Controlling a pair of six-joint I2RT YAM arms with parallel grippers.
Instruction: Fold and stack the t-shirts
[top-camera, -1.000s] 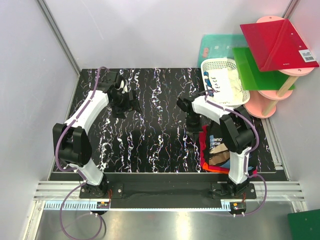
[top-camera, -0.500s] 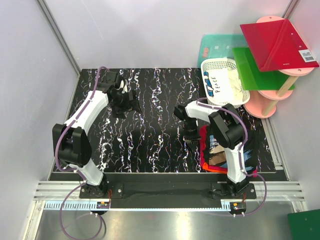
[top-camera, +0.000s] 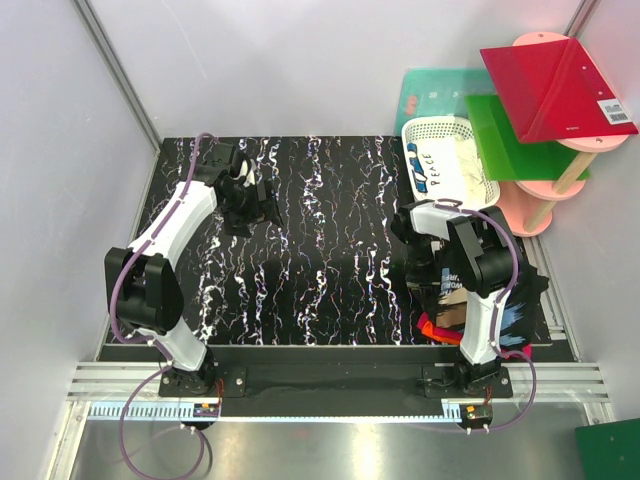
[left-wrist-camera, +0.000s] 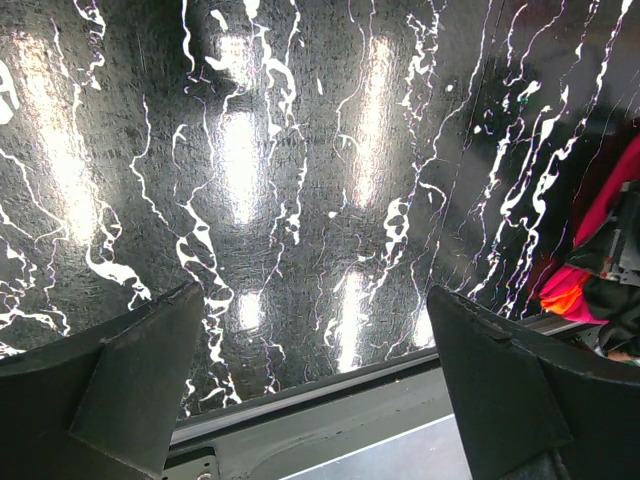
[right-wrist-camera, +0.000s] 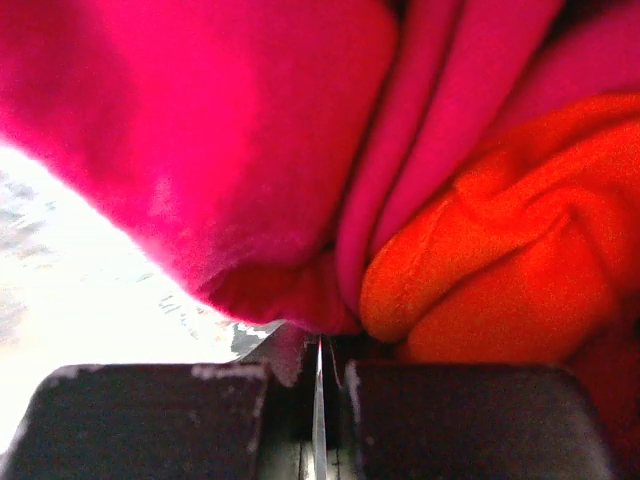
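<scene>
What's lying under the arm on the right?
A pile of t-shirts: red, orange and black cloth, with a printed patch showing. The right arm covers most of it, so their number and folding cannot be seen.

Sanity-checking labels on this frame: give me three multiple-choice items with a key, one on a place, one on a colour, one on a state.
1. Where on the table does the t-shirt pile lie? A. far left corner B. near right C. centre
2. Which cloth colours fill the right wrist view? A. red, orange B. blue, white C. green, yellow
3. The left fingers are: A. shut on a shirt B. open over bare table C. shut, empty
Key: B, it sits near right; A, red cloth beside orange cloth; B, wide apart, only tabletop between.
</scene>
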